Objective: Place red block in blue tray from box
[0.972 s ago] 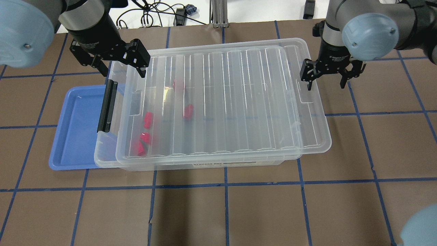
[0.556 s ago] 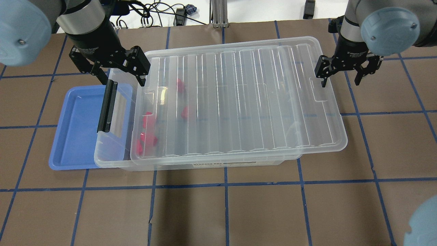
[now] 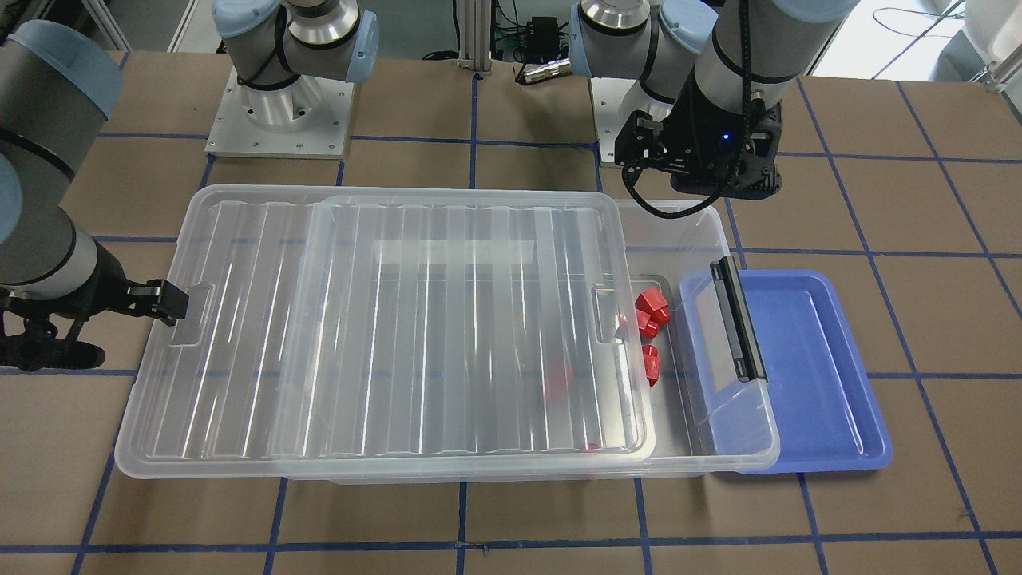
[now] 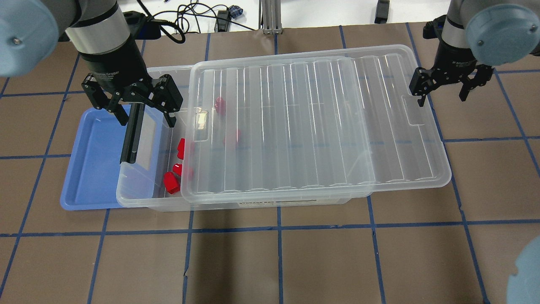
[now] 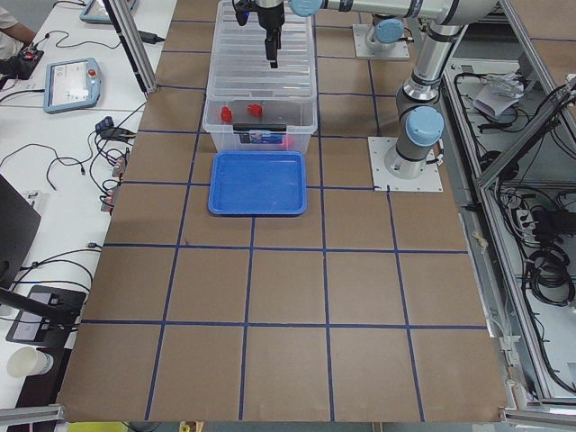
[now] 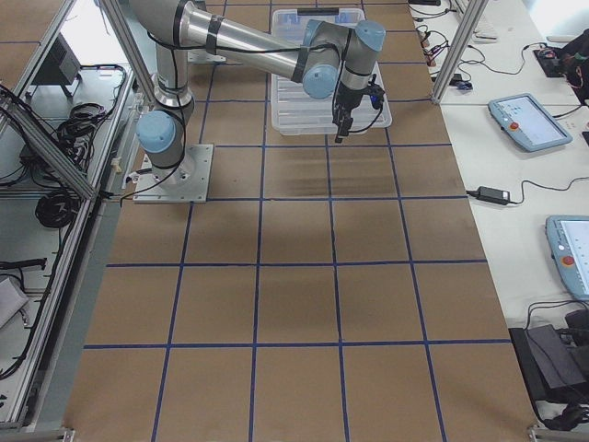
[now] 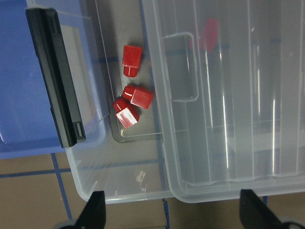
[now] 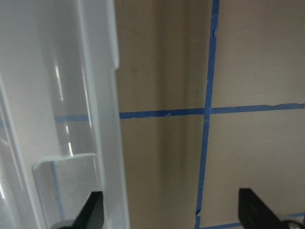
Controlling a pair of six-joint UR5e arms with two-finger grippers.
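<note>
Hovering with jaws spread wide and gripping nothing, the left gripper [image 4: 146, 119] is hanging over the latch [image 4: 130, 135] end of the box [image 4: 126, 188], its fingers [image 4: 168, 95] straddling the latch in the overhead view. Three blocks are lying uncovered in the gap between that end and the lid [image 4: 316, 126]. The nearest block [image 4: 181, 145] is lying on the lid side of the latch, with its long axis slanting to the latch. In the wrist view it is showing ahead of the fingers, closer to the latch-side one.

The tray [image 4: 90, 169] is lying beyond the latch, its edge tucked under the box. The right gripper [image 4: 441, 96], likewise spread and empty, is drawing the lid outward at its far end, well apart, so the left arm is looking like the one to reach.

Two more blocks are showing only as pink blurs under the lid. How far the left gripper is standing above the block cannot be told.
</note>
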